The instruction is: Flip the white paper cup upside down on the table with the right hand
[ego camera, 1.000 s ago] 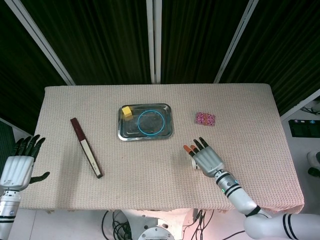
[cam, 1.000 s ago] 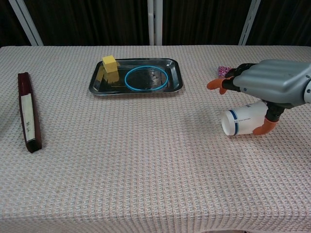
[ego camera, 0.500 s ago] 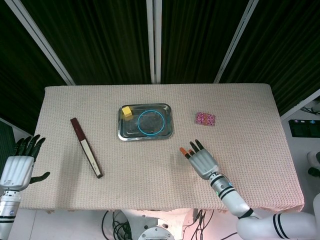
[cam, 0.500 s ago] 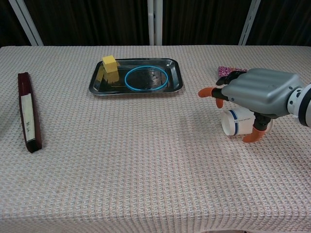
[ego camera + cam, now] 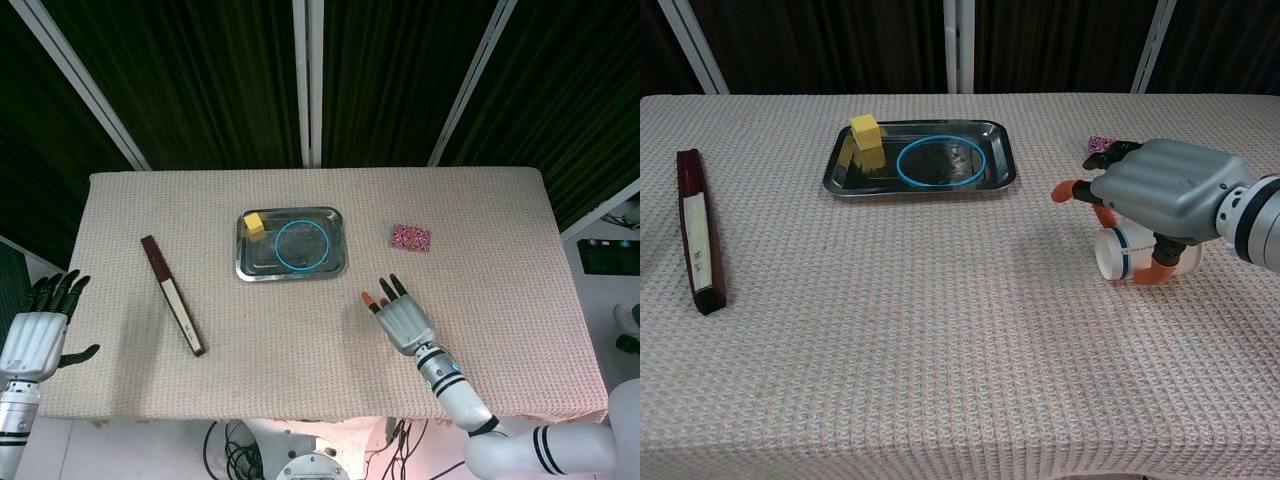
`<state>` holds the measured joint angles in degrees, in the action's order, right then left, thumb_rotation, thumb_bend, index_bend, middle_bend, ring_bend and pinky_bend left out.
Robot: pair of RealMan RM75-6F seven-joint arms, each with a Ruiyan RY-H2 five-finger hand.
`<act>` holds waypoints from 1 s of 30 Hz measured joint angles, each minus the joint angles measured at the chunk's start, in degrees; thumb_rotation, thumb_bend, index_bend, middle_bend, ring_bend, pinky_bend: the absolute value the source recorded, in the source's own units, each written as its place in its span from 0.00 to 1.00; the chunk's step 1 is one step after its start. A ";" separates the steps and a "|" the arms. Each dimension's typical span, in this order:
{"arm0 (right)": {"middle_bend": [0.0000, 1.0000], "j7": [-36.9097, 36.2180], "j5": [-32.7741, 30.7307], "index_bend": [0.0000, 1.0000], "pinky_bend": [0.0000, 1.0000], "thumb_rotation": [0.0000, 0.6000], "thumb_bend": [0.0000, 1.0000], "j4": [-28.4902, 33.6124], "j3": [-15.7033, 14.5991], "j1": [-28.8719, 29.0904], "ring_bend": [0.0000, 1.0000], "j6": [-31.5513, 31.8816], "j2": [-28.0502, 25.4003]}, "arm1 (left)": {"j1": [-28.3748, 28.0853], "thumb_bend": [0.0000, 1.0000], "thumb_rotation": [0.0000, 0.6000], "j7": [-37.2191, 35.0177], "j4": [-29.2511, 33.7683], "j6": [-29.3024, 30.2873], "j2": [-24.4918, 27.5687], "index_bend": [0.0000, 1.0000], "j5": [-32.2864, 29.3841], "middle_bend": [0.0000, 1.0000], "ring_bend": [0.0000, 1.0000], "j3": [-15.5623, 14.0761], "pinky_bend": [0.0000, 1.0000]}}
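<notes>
The white paper cup point(image 5: 1123, 254) with a blue band lies on its side on the right part of the table, mouth facing left. My right hand point(image 5: 1161, 190) hovers over it, palm down. The fingers stretch out above the cup toward the left, and the orange-tipped thumb curls against its near side. In the head view the right hand point(image 5: 400, 319) covers the cup completely. My left hand point(image 5: 41, 329) hangs off the table's left edge with its fingers apart, holding nothing.
A metal tray point(image 5: 920, 188) at the back centre holds a yellow cube point(image 5: 866, 130) and a blue ring point(image 5: 940, 160). A long dark red box point(image 5: 698, 228) lies at the left. A pink patterned packet point(image 5: 410, 237) sits behind the right hand.
The right hand has drawn in and lowered over the cup, with its thumb curling closer round the near side. The cup stays on its side. The left hand has not moved.
</notes>
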<state>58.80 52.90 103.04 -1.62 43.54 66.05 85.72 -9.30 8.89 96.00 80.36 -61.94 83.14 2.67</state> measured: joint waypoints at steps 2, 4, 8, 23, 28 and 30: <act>0.49 -0.56 0.82 0.20 0.00 1.00 0.14 -0.32 -0.11 -0.17 0.05 0.14 0.13 | -0.01 0.09 1.00 0.05 0.00 -0.01 0.01 0.07 0.02 0.01 0.00 -0.02 0.03; 0.50 -1.59 1.67 0.22 0.00 1.00 0.14 -0.47 -0.13 -0.40 0.06 0.25 0.06 | -0.02 0.09 1.00 0.10 0.00 -0.04 0.01 0.07 0.03 0.01 0.00 -0.03 0.03; 0.52 -5.42 3.93 0.25 0.00 1.00 0.15 -0.42 0.20 -1.20 0.08 0.64 -0.69 | 0.00 0.09 1.00 0.17 -0.03 -0.08 0.03 0.07 -0.09 0.01 0.00 -0.04 0.03; 0.52 -61.21 20.04 0.21 0.00 1.00 0.17 -11.54 3.45 -8.75 0.09 3.47 -1.37 | -0.29 0.09 1.00 1.09 -0.30 -0.07 -0.71 0.07 0.59 0.01 0.00 -0.16 0.03; 0.52 -83.62 25.26 0.02 0.00 1.00 0.17 -21.89 3.92 -11.00 0.09 4.32 1.47 | -0.31 0.09 1.00 0.63 -0.66 0.17 -0.97 0.07 0.80 0.01 0.00 -0.09 0.03; 0.51 -92.03 26.98 0.00 0.00 1.00 0.16 -26.76 3.93 -11.65 0.09 4.21 3.01 | -0.34 0.09 1.00 0.50 -0.88 0.20 -1.09 0.07 0.96 0.01 0.00 -0.10 0.03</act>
<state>-33.22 79.88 76.28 2.31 31.90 70.26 88.73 -9.64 9.39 95.12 80.56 -63.03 84.10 2.57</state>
